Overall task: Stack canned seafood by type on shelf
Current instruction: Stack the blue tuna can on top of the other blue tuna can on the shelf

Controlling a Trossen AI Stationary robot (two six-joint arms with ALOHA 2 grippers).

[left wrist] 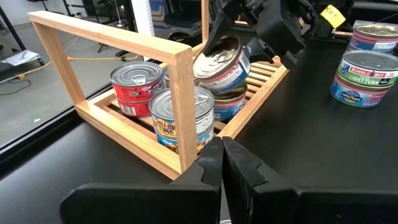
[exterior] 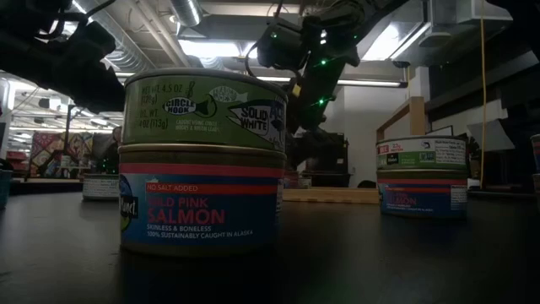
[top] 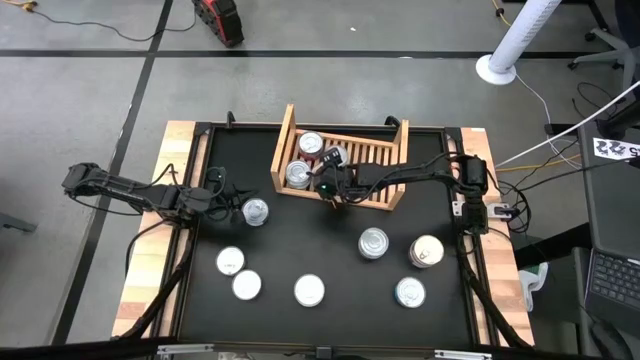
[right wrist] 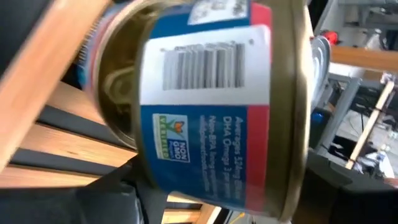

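R tool [top: 334, 168] is over the wooden shelf [top: 290, 131], jaws spread wide around a tilted tin [left wrist: 222, 62] w/ a blue-and-red label, gripped by its sides and held just above another tin [left wrist: 225, 101] on the slats; in the R wrist view the held tin [right wrist: 205, 99] fills the frame, barcode side facing, slats right behind it. Just beside the R tool, inside the shelf, are a red-labelled stack [left wrist: 134, 89] and a yellow/blue-labelled stack [left wrist: 183, 118] in the corner nearest the L arm. L tool [left wrist: 222, 163] sits low over the black tabletop [top: 330, 255], fingers pressed together w/ nothing in them, just outside the shelf's corner post and near a lone tin [top: 255, 211]. Well away from the R tool, on the open tabletop toward the front edge, more tins stand apart: three [top: 245, 285] on the L arm's side and middle, three more [top: 375, 242] on the R arm's side. Low view shows a two-high stack close up, a green-labelled tin [exterior: 205, 107] on a pink salmon tin [exterior: 201, 199], plus another two-high stack [exterior: 422, 176] farther back.
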